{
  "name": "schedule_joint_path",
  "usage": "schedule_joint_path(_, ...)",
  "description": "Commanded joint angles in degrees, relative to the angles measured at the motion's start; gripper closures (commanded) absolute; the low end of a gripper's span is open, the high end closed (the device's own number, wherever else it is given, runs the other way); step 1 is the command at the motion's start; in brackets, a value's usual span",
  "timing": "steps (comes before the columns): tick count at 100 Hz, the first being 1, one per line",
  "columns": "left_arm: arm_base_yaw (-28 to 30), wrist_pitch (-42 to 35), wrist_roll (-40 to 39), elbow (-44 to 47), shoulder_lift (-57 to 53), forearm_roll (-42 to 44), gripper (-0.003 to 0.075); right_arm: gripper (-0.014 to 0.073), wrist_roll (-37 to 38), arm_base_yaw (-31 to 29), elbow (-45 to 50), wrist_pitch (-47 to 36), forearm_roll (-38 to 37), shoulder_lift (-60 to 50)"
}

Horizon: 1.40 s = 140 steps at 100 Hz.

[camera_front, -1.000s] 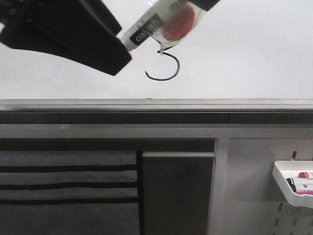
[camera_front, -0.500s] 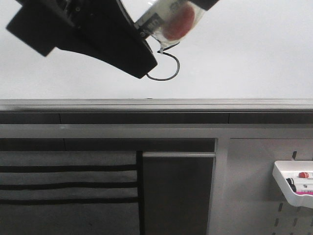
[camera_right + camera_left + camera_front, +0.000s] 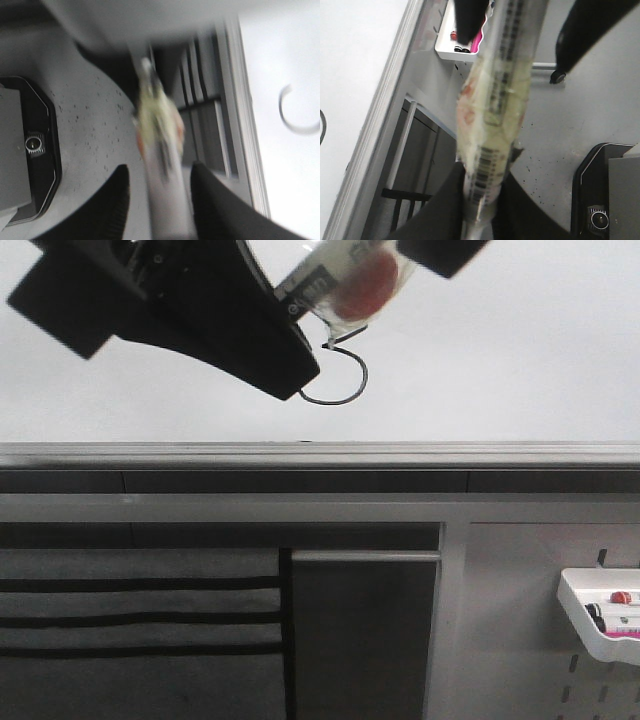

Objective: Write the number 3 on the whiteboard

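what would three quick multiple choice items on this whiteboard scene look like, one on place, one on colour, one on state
1. Where does the white tray hang?
A. on the whiteboard
B. lower right, on the panel below the board
C. lower left, on the striped panel

2. What colour is the drawn stroke on the whiteboard?
A. black
B. red
C. blue

3. How do the left gripper fingers stand?
A. spread wide, empty
B. closed on a marker
C. closed on an eraser

Answers: 1 B, the front view shows it low on the right, under the rail. 2 A, the curved line reads thin and black. 3 B, the left wrist view shows the wrapped marker clamped between both fingers.
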Motion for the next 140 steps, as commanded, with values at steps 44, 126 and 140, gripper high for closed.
schedule_joint_path(44,28.58,-15.98,-16.27,3.12,0.98,-7.10,0.0738,0.0283,16.20,-17.42,-1.55,4.33,-8.14,-10.59)
schedule_joint_path(126,33.28,-22.89,-16.27,3.26,8.81,-12.66,0.0369,0.0283,16.22,-17.42,-1.55,4.23,-5.36,-10.77)
schedule_joint_path(140,33.28,-22.31,-16.27,3.12,8.81,-12.66,0.0367,0.0283,16.22,-17.42,-1.55,4.23,-5.36,-10.77)
